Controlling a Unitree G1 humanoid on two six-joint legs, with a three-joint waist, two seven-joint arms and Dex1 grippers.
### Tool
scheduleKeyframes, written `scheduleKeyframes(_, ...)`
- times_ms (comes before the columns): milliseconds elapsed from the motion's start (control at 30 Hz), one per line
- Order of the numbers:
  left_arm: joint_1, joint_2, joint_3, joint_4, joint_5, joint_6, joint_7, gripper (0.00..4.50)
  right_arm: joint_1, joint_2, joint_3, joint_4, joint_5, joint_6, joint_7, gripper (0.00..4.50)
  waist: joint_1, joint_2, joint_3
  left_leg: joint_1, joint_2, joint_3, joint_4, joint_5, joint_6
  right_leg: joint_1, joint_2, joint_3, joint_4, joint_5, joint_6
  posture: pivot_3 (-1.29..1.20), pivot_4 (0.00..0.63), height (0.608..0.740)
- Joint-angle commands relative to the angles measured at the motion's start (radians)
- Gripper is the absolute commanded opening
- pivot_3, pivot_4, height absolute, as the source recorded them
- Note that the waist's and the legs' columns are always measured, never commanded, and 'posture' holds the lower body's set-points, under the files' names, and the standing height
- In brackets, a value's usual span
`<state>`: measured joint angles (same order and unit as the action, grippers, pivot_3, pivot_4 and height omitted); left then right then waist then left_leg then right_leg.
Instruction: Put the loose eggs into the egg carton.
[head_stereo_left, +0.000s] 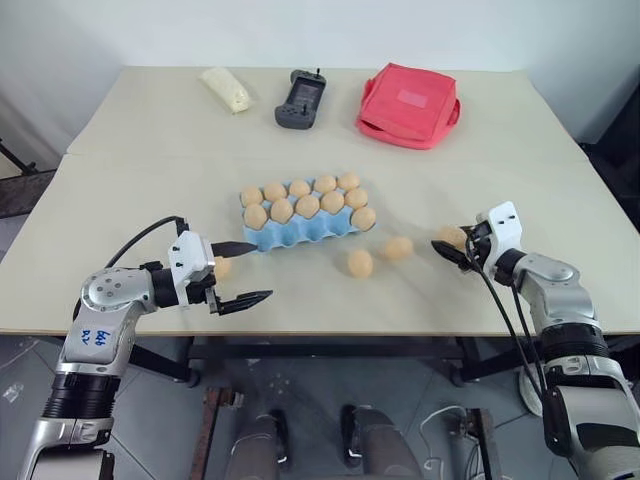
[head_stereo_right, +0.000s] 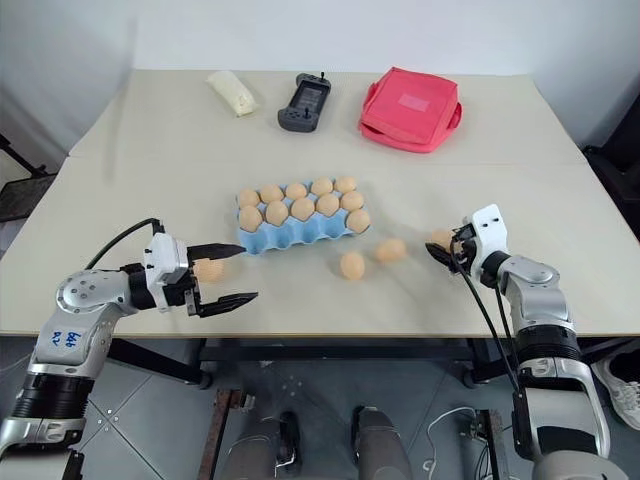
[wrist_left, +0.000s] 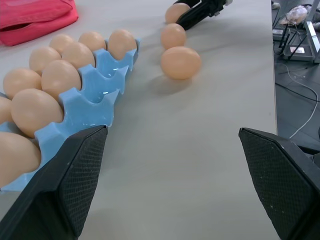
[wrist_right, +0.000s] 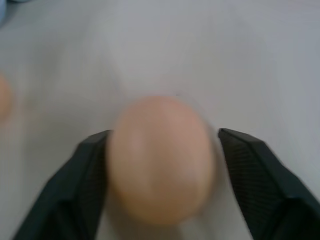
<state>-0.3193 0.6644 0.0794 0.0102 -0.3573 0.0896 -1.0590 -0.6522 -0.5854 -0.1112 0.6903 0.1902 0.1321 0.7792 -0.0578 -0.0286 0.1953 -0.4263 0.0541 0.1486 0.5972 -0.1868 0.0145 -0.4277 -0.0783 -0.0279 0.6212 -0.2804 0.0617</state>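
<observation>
While your right claw (head_stereo_left: 455, 250) straddles the rightmost loose egg (wrist_right: 160, 160), one pad touches and the other shows a gap, so no firm hold yet; closing off-centre could squirt it toward the table (head_stereo_left: 560, 160) edge. Egg's long axis runs along the fingers. Left claw (head_stereo_left: 240, 272) is wide open, empty, beside the carton (head_stereo_left: 300, 232).
</observation>
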Motion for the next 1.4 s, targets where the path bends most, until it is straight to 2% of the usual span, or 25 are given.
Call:
scheduleKeyframes(33,0.012,0.008,0.046,-0.036,-0.028,0.002,0.020,4.50,-0.014,0.000,-0.007,-0.098,0.036,-0.006,0.060,2.20,-0.002,0.000,0.000,0.000,0.000,0.000,0.000,0.000,0.000,0.000,0.000,0.000,0.001,0.000,0.000,0.00,0.150,0.740)
scheduleKeyframes(167,0.021,0.007,0.070,-0.017,-0.030,0.005,0.039,4.50,-0.015,0.032,0.019,-0.280,0.071,0.081,0.084,2.20,-0.005,0.000,0.000,0.001,0.001,0.000,0.000,0.000,0.000,0.000,0.000,0.000,0.003,0.000,0.000,0.00,0.150,0.740)
scheduleKeyframes(333,0.042,0.007,0.108,0.020,-0.025,0.008,0.070,4.50,-0.093,0.143,0.101,-0.457,0.068,0.239,0.011,2.20,-0.012,0.000,0.000,0.001,0.002,0.000,0.000,0.000,-0.001,-0.001,0.000,0.000,0.005,-0.001,-0.001,0.00,0.150,0.740)
scheduleKeyframes(500,0.055,0.010,0.117,0.027,-0.019,0.005,0.087,4.50,-0.184,0.265,0.189,-0.379,-0.002,0.253,-0.065,2.20,-0.018,0.000,0.000,0.001,0.002,0.000,-0.001,0.000,-0.001,-0.002,0.000,0.000,0.004,-0.001,-0.002,0.00,0.150,0.740)
scheduleKeyframes(700,0.075,0.010,0.124,-0.008,-0.024,0.016,0.105,4.50,-0.217,0.313,0.227,-0.250,-0.057,0.159,-0.074,2.20,-0.014,0.000,0.000,-0.003,0.002,0.000,-0.004,-0.001,-0.003,-0.003,-0.003,-0.007,-0.001,-0.001,-0.003,0.00,0.150,0.740)
scheduleKeyframes(767,0.082,0.012,0.131,-0.018,-0.029,0.020,0.111,4.50,-0.227,0.316,0.214,-0.214,-0.055,0.141,-0.074,2.66,-0.015,0.000,0.000,-0.004,0.002,0.000,-0.004,-0.001,-0.003,-0.004,-0.003,-0.009,-0.001,-0.001,-0.003,0.00,0.150,0.740)
scheduleKeyframes(967,0.084,0.009,0.130,-0.040,-0.039,0.035,0.114,4.50,-0.174,0.255,0.186,-0.383,0.007,0.206,0.012,4.47,-0.016,0.000,0.000,-0.005,0.003,0.000,-0.004,-0.001,-0.004,-0.006,-0.003,-0.011,0.000,-0.001,-0.003,0.00,0.150,0.740)
scheduleKeyframes(1167,0.051,-0.011,0.093,-0.053,-0.043,0.052,0.110,4.50,0.034,0.094,0.079,-0.630,0.095,0.234,0.083,4.47,0.002,0.000,0.000,-0.005,0.003,-0.001,-0.004,-0.001,-0.004,-0.005,-0.003,-0.012,-0.001,-0.002,-0.004,0.00,0.150,0.740)
scheduleKeyframes(1267,0.027,-0.022,0.071,-0.043,-0.036,0.049,0.102,4.50,0.174,0.004,-0.011,-0.679,0.100,0.143,0.103,4.47,0.011,0.000,0.000,-0.005,0.003,-0.001,-0.004,-0.001,-0.003,-0.004,-0.003,-0.012,-0.002,-0.002,-0.004,0.00,0.150,0.740)
scheduleKeyframes(1400,-0.012,-0.030,0.037,-0.001,-0.017,0.035,0.088,4.50,0.330,-0.064,-0.152,-0.654,0.151,0.095,0.117,4.47,0.019,0.000,0.000,-0.004,0.003,-0.001,-0.003,-0.002,-0.003,-0.002,-0.002,-0.013,-0.003,-0.002,-0.004,0.00,0.150,0.740)
